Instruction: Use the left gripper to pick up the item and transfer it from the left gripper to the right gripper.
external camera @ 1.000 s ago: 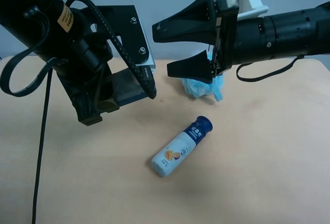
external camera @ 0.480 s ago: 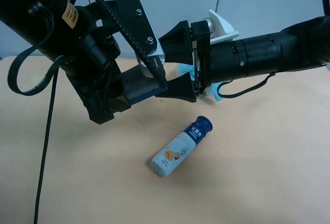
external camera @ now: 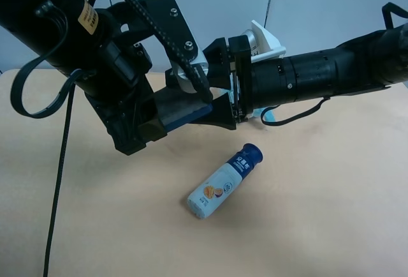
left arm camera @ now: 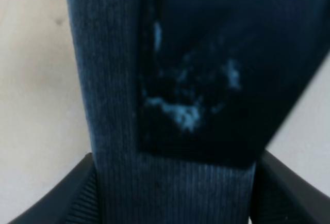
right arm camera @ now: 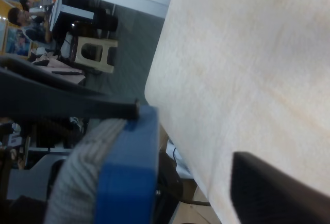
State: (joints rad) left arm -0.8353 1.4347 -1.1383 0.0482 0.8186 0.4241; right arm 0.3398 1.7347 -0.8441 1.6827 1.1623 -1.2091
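The item (external camera: pixel 183 112), a flat dark block with a blue back and grey felt face, is held in the air by my left gripper (external camera: pixel 162 114), the yellow-stickered arm at the exterior high view's left. It fills the left wrist view (left arm camera: pixel 170 95), clamped between the fingers (left arm camera: pixel 77 193). My right gripper (external camera: pixel 194 98) comes in from the exterior high view's right, open, with its jaws straddling the block's free end. In the right wrist view one finger (right arm camera: pixel 67 102) touches the block's corner (right arm camera: pixel 129 167). The other finger (right arm camera: pixel 273 188) stands apart from it.
A white bottle with a navy cap (external camera: pixel 224 181) lies on the tan table (external camera: pixel 319 226) below the two grippers. The light-blue mesh puff (external camera: pixel 269 119) is mostly hidden behind the right arm. A black cable (external camera: pixel 57 181) hangs from the left arm.
My right gripper has moved toward the left gripper until its open jaws reach around the block's end. The left gripper has shifted slightly toward it, still holding the block.
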